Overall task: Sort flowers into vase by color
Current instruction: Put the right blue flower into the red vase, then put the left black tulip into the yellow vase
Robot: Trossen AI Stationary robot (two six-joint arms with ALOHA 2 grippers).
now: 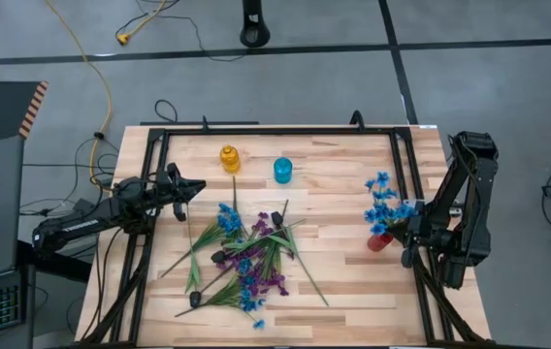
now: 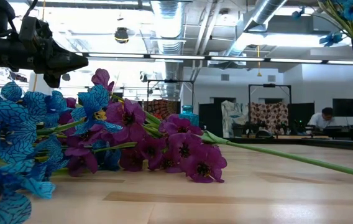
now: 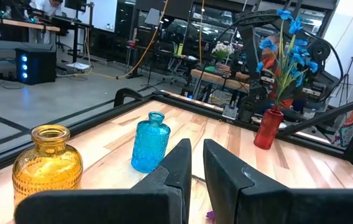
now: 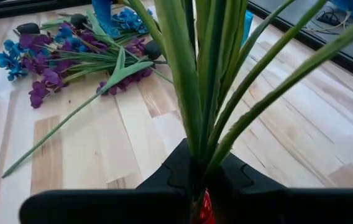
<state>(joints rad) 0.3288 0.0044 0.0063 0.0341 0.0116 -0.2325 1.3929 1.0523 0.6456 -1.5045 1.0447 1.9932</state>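
My right end effector (image 4: pixel 198 180) pinches blue flower stems (image 4: pixel 207 81) over red vase (image 1: pixel 380 241); left end effector (image 3: pixel 196 163) nearly closed, empty.

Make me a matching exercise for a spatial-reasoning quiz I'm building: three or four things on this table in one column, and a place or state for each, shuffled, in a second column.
Things:
1. red vase
2. amber vase
3. turquoise vase
4. purple flowers

Places or states:
A. lying in a loose pile mid-table with blue flowers
B. empty, farthest toward the left arm of the vases
C. holding blue flower stems, at the right gripper
D. empty, standing between the other two vases

Pairs: 1-C, 2-B, 3-D, 4-A
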